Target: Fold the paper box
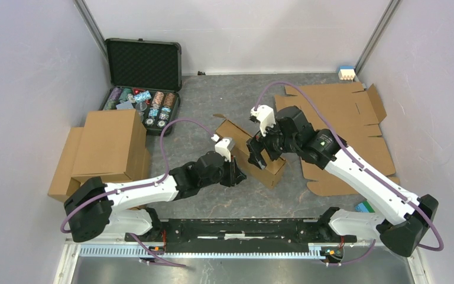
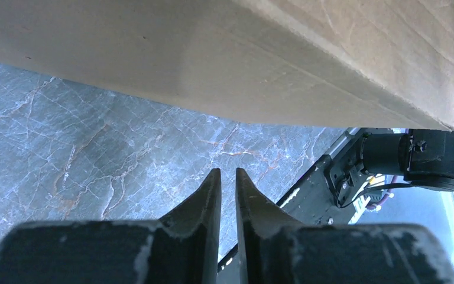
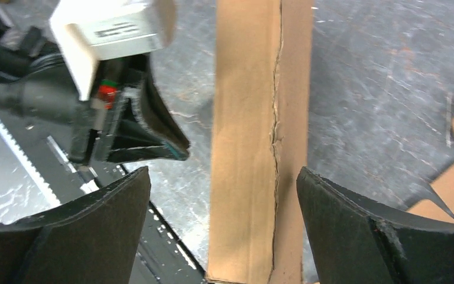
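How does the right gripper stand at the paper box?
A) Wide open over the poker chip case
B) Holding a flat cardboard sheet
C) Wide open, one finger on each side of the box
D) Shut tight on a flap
C: in the right wrist view the right gripper is spread wide, with the paper box between its fingers and a gap on the left side.

Our left arm (image 1: 145, 188) reaches forward and low across the table. The left gripper (image 2: 229, 177) is nearly closed, with only a thin slit between its fingertips (image 2: 213, 186). Our right arm (image 1: 363, 177) angles inward with the wrist bent down, and the right gripper (image 3: 223, 177) is spread wide.
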Tool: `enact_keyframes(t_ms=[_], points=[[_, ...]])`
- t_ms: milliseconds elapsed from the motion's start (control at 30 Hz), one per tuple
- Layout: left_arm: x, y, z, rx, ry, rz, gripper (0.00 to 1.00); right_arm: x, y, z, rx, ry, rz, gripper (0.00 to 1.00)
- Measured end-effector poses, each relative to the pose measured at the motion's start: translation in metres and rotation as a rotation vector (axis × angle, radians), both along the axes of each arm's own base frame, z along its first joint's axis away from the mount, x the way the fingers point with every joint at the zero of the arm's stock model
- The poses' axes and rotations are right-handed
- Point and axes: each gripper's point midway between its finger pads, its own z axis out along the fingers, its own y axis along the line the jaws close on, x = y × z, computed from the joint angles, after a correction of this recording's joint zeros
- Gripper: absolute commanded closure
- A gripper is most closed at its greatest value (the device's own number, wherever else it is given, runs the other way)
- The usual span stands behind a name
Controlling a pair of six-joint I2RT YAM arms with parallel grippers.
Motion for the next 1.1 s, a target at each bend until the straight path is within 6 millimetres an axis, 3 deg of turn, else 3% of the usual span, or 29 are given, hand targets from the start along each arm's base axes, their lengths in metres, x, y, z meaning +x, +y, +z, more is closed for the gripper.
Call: enact_keyframes(t_ms=[133,233,300,500,800,967,1100], points=[[0.000,-0.001,0.001,-0.005,-0.003,0.000,0.79,0.022,-0.017,-0.007,-0.038,-0.012,-0.074,0.02],[0.001,-0.001,0.001,-0.008,-0.005,0.000,0.79,0.030,-0.023,-0.030,-0.054,0.049,-0.089,0.02],[0.001,-0.001,0.000,-0.005,-0.004,0.000,0.79,0.023,-0.020,-0.043,-0.041,0.100,-0.065,0.02],[0.004,-0.006,-0.007,0.018,0.010,0.000,0.79,0.010,-0.012,-0.040,-0.007,0.127,0.005,0.07],[0.018,-0.029,0.011,-0.001,-0.010,-0.004,0.79,-0.009,-0.013,-0.046,-0.088,0.129,0.053,0.06],[0.022,-0.036,0.012,0.017,-0.009,-0.010,0.79,-0.008,-0.021,-0.047,-0.153,0.097,0.033,0.28],[0.023,-0.037,0.013,0.018,-0.009,-0.010,0.79,-0.007,-0.028,-0.049,-0.193,0.085,0.006,0.33]])
